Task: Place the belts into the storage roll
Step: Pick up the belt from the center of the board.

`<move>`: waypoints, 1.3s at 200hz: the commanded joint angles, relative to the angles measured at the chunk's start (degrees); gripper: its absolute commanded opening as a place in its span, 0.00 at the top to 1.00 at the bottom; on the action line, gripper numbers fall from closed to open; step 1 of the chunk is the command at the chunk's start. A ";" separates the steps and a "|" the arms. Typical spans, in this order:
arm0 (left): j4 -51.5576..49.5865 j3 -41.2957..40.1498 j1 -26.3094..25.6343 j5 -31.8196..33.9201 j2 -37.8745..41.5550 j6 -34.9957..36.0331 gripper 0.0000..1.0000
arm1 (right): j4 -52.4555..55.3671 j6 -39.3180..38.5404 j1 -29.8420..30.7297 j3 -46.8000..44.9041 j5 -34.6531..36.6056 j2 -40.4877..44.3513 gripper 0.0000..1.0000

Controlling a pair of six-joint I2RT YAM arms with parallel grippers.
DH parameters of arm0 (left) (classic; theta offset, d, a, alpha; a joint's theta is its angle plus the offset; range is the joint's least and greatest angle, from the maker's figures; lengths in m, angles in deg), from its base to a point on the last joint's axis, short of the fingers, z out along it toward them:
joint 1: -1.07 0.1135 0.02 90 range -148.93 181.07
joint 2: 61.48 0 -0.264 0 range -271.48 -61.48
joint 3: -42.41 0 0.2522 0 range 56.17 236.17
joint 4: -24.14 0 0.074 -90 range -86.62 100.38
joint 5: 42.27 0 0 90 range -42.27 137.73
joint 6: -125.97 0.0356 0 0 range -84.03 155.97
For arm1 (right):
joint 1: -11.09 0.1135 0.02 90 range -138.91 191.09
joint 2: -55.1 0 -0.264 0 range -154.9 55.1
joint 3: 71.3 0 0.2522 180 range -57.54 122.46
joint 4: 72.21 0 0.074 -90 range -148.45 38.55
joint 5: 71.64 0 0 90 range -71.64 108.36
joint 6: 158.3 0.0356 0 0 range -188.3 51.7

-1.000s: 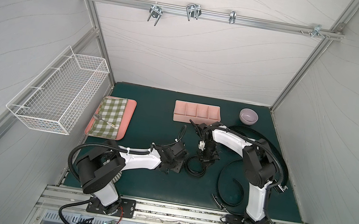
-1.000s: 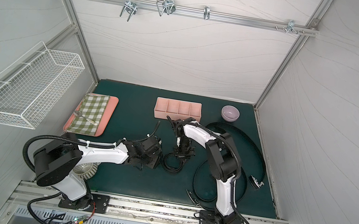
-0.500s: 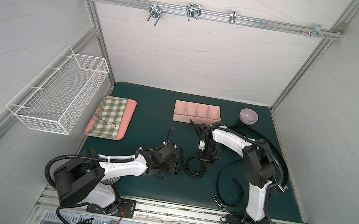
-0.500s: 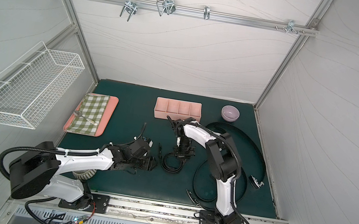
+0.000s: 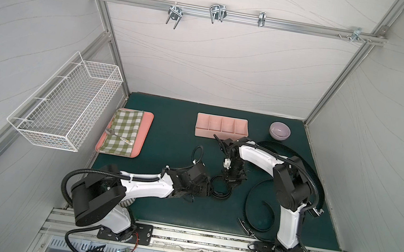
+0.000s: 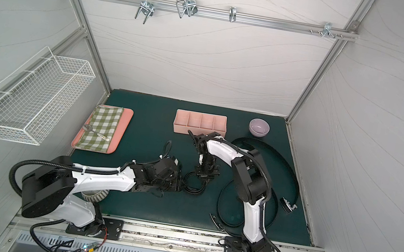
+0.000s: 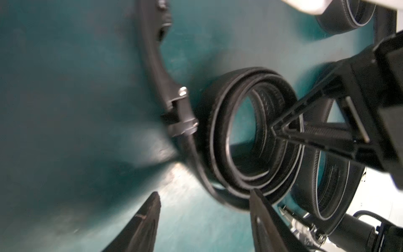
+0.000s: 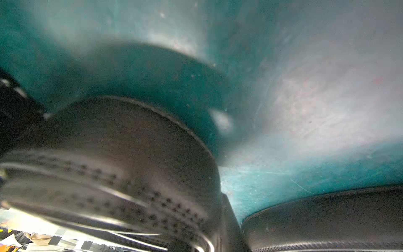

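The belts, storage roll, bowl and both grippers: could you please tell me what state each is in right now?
coiled belt: rolled up, on the mat.
outer loose belt: uncoiled, on the mat.
inner loose belt: uncoiled, on the mat.
storage roll: four compartments, all empty.
bowl: upright, empty.
left gripper: open, beside the coiled belt.
right gripper: shut on the coiled belt.

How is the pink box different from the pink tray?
The pink box has tall walls and four empty slots; the pink tray is flat and carries a checked cloth. The box sits at the back middle; the tray lies further left. Both are pink and rest on the green mat.
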 commanded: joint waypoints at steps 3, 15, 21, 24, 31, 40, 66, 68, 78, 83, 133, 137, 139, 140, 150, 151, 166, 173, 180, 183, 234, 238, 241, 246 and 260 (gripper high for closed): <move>1.41 4.71 -0.44 0.92 -3.28 -1.49 0.42 | -0.70 -0.02 0.72 -1.37 -1.86 -2.29 1.00; 0.27 6.33 -0.44 1.65 -4.82 -0.94 0.42 | -0.81 -0.02 0.81 -1.56 -1.87 -2.10 1.00; -0.42 7.05 -0.44 2.02 -5.59 -0.57 0.42 | -0.79 -0.03 0.82 -1.59 -1.96 -2.12 1.00; -0.65 7.28 -0.44 2.19 -5.95 -0.40 0.42 | -0.78 -0.08 0.78 -1.68 -1.92 -2.10 1.00; -1.40 8.01 -0.44 2.55 -6.72 0.10 0.43 | -0.86 -0.09 0.85 -1.78 -1.96 -2.03 1.00; -2.73 9.18 -0.41 2.75 -7.98 0.71 0.44 | -0.89 -0.19 0.96 -1.97 -2.00 -1.93 1.00; -5.16 11.77 -0.27 2.23 -11.34 2.77 0.47 | -1.13 -0.18 1.21 -2.51 -1.81 -1.67 1.00; -5.13 11.86 -0.27 2.22 -11.58 2.83 0.48 | -1.07 -0.20 1.15 -2.55 -1.81 -1.61 1.00; -4.86 12.10 -0.27 2.17 -12.26 3.72 0.48 | -1.05 -0.27 1.37 -2.71 -1.53 -1.42 1.00; -5.10 12.42 -0.27 2.10 -12.66 4.17 0.49 | -0.97 -0.29 1.47 -2.89 -1.43 -1.38 1.00; -8.71 16.26 -0.10 1.65 -15.13 9.40 0.64 | -1.39 -1.07 2.09 -4.00 -1.23 -1.31 1.00; -9.08 16.41 -0.04 1.69 -15.28 9.63 0.66 | -1.39 -1.11 2.09 -4.11 -1.39 -1.21 1.00; -9.19 16.51 -0.01 1.69 -15.33 9.84 0.68 | -1.44 -1.13 2.09 -4.07 -1.36 -1.19 1.00; -9.20 16.53 -0.01 1.73 -15.31 9.89 0.69 | -1.46 -1.11 2.09 -4.10 -1.44 -1.13 1.00; -9.73 16.77 0.06 1.73 -15.46 10.76 0.77 | -1.67 -1.20 2.23 -4.37 -1.80 -0.88 1.00; -9.78 16.83 0.07 1.75 -15.51 10.79 0.78 | -1.67 -1.18 2.25 -4.39 -1.84 -0.88 1.00; -10.18 16.94 0.08 1.70 -15.79 11.49 0.81 | -1.92 -1.27 2.30 -4.78 -2.23 -0.45 1.00; -10.34 16.90 0.15 1.69 -15.91 11.81 0.83 | -2.00 -1.34 2.33 -4.82 -2.48 -0.30 1.00; -10.51 16.88 0.14 1.76 -16.09 11.94 0.84 | -2.01 -1.34 2.36 -4.85 -2.58 -0.27 1.00; -10.60 16.99 0.15 1.71 -16.16 12.06 0.84 | -2.01 -1.34 2.36 -4.85 -2.58 -0.27 1.00; -13.06 18.07 0.14 1.34 -16.80 13.92 1.00 | -2.71 -0.83 1.55 -4.87 -4.30 1.76 1.00; -13.25 18.09 0.15 1.33 -16.74 13.91 1.00 | -2.86 -0.79 1.36 -4.86 -4.53 2.04 1.00; -13.32 17.98 0.12 1.34 -16.69 13.90 1.00 | -2.82 -0.75 1.20 -4.79 -4.82 2.25 0.99; -13.39 17.83 0.13 1.40 -16.59 14.08 1.00 | -2.87 -0.76 0.98 -4.68 -5.24 2.56 0.98; -13.68 17.39 0.17 1.60 -16.18 14.41 1.00 | -3.55 -0.39 -0.02 -4.82 -6.98 4.01 0.93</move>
